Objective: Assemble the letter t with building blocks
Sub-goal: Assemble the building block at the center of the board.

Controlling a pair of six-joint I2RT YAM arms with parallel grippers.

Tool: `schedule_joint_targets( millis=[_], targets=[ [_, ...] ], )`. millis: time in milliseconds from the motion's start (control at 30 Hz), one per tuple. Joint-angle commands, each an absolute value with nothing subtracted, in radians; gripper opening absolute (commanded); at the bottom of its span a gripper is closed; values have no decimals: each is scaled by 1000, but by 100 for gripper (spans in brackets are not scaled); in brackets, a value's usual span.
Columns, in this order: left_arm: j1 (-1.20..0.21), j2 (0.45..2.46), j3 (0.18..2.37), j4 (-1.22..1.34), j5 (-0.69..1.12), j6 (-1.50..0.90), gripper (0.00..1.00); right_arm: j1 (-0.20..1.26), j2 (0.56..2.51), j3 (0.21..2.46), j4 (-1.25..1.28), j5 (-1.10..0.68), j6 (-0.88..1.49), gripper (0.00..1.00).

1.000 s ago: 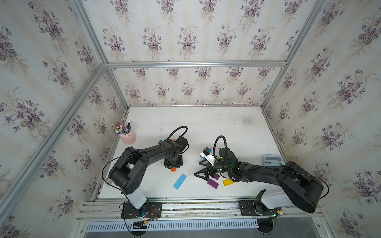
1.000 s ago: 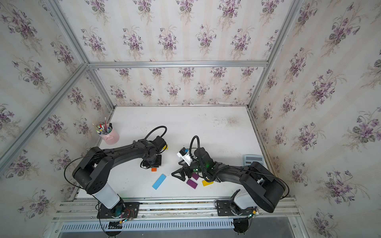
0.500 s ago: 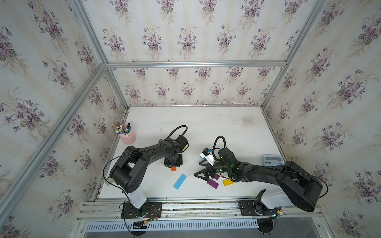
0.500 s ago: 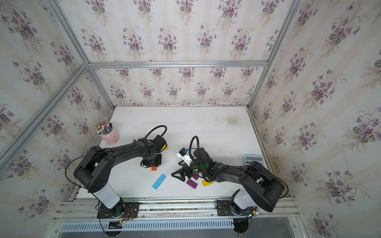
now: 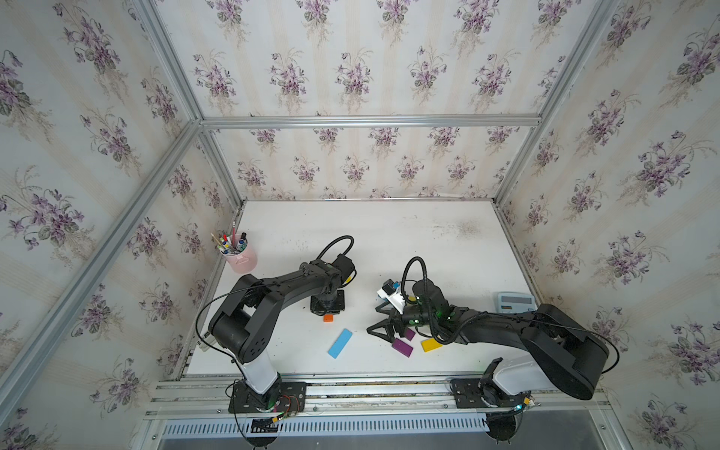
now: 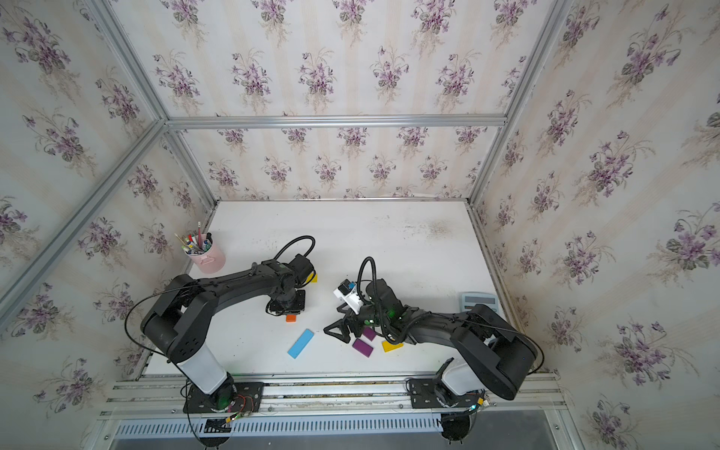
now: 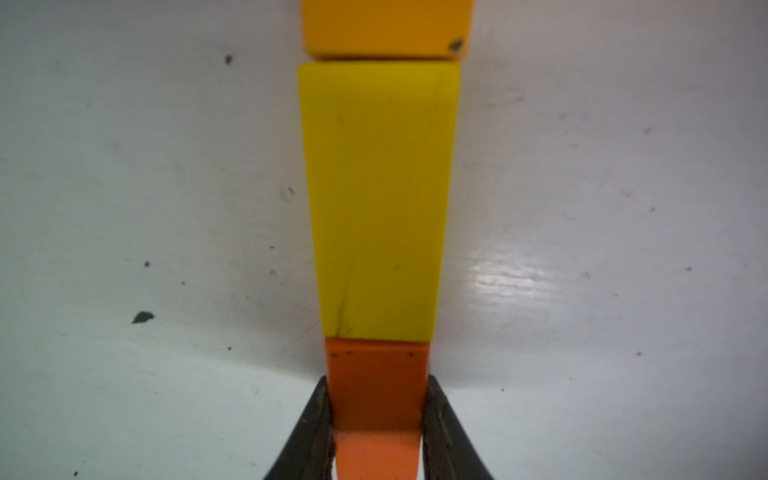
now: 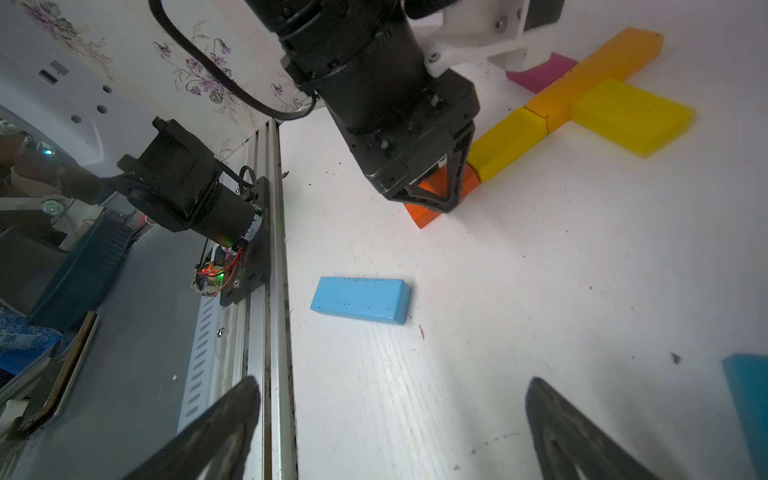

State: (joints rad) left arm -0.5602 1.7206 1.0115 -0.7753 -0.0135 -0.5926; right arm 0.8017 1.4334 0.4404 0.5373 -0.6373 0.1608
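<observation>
Blocks nearest your edge of the table (image 5: 389,241): blue block (image 5: 340,343), purple block (image 5: 402,347) and loose yellow block (image 5: 430,345), flat, none touching. Your right gripper (image 8: 392,382) is just beside them, fingers spread wide with nothing between. Its wrist view catches a teal block (image 8: 748,399), cut off at the frame edge.

Next out, your left gripper (image 7: 377,380) is clamped on the orange block (image 7: 376,359), whose far end meets the stem yellow block (image 7: 378,199). Both top views give you only that orange block and one yellow corner; the left arm (image 5: 280,288) covers the rest of the letter t (image 8: 552,108). The right wrist view lays it out: orange, yellow, long amber block (image 8: 594,75) in line, wide yellow block (image 8: 631,120) against one side, pink block (image 8: 540,72) on the other, partly hidden.

Farthest, pink cup (image 5: 243,259) of pens by the left wall.
</observation>
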Motion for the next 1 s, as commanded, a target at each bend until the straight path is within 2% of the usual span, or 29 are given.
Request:
schedule_joint_targets(
  millis=[0,100,267,500,800,833,967],
  targets=[
    [-555,1726,1012,-789,-38,-592,28,801,1436,445,551,-644,153,99],
    [-555,1730,1012,-784,-33,-588,29,801,1437,445,548,-644,151,99],
    [-555,1732,1012,-785,-32,-588,37,801,1438,447,548,-646,152,99],
    [-556,1725,1008,-779,-31,-587,52,801,1439,447,548,-650,152,99],
    [-558,1680,994,-764,-17,-575,54,802,1440,448,545,-650,150,99],
    [-558,1668,993,-764,-25,-570,59,803,1440,447,545,-650,150,99],
    [-558,1650,991,-772,-37,-569,62,802,1437,446,544,-652,151,99]
  ],
)
